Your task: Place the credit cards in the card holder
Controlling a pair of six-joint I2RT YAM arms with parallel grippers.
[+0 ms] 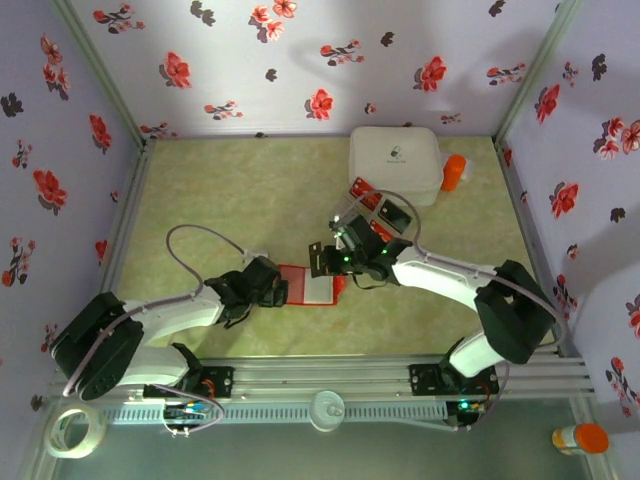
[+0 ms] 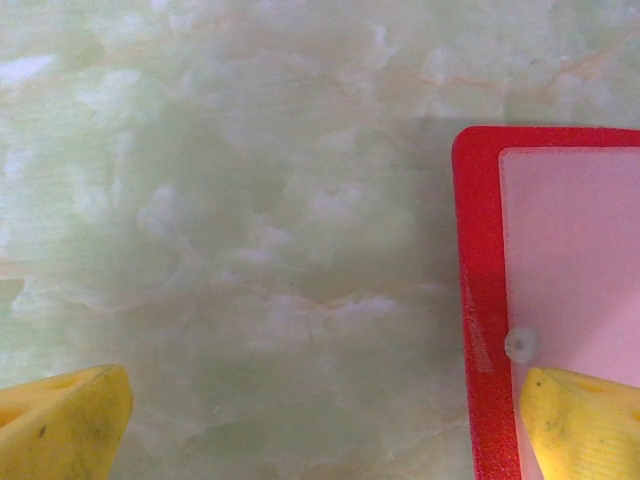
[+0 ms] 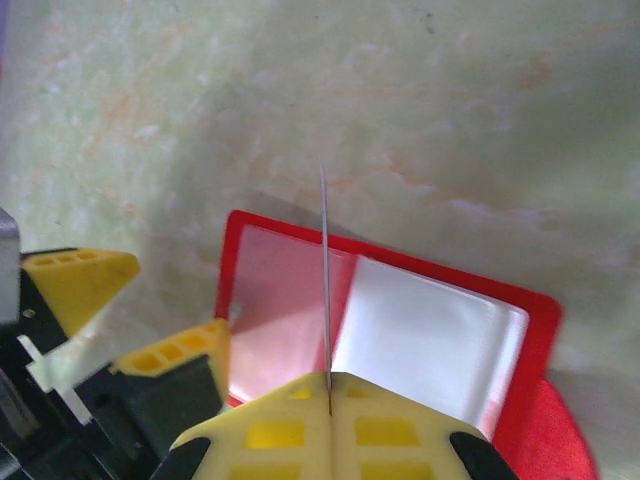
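1. Right gripper (image 3: pixel 328 385), close up, pinches a thin credit card (image 3: pixel 325 270) edge-on, standing upright over the open card holder (image 3: pixel 430 340).
2. Left gripper (image 2: pixel 320 420) gapes wide, one yellow finger over the holder's near corner.
3. Holder lies flat on the counter (image 1: pixel 230 180), between both arms.

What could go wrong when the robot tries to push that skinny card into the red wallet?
1. The right gripper pinches the card by one end, edge-on above the card holder. It could tilt or slip and miss the pocket.
2. The left gripper is open, with just one finger seemingly on the card holder's corner, so the card holder might slide when pushed.
3. The two grippers sit close together and might bump.
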